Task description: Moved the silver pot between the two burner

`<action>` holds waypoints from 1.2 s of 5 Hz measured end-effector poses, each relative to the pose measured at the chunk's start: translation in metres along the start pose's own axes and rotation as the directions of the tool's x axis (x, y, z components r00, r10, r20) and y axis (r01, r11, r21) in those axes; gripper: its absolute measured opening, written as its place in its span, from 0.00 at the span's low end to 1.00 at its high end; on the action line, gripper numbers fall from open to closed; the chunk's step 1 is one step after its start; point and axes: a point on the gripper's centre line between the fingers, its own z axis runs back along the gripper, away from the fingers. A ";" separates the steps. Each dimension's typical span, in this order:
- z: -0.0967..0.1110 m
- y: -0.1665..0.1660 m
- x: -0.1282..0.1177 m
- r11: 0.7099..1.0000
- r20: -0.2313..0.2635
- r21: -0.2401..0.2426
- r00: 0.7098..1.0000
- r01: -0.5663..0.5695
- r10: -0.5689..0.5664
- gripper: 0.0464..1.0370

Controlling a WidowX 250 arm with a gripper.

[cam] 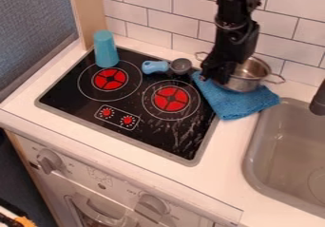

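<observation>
My gripper (215, 74) hangs at the left side of the silver pot (244, 81), and the arm covers part of the pot's rim. The pot stands upright on a folded blue cloth, to the right of the stove, with a handle out to each side. I cannot tell whether the gripper holds it. Two burners with red centres lie on the black stovetop, the left burner (110, 79) and the right burner (171, 99).
A blue cup (105, 49) stands behind the left burner. A blue-handled scoop (166, 66) lies behind the right burner. The blue cloth (234, 103) reaches toward the grey sink (289, 150), with a dark faucet (319, 100) at the right edge. A tiled wall rises behind.
</observation>
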 end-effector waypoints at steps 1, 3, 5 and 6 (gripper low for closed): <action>0.022 -0.005 -0.004 0.998 -0.002 0.061 1.000 -0.010 0.010 0.02; 0.050 -0.044 -0.013 0.990 -0.007 0.103 0.996 -0.092 0.093 0.02; 0.034 -0.102 -0.039 0.952 -0.026 0.120 0.958 -0.282 0.287 0.02; 0.025 -0.113 -0.046 0.921 -0.061 0.148 0.926 -0.360 0.372 0.02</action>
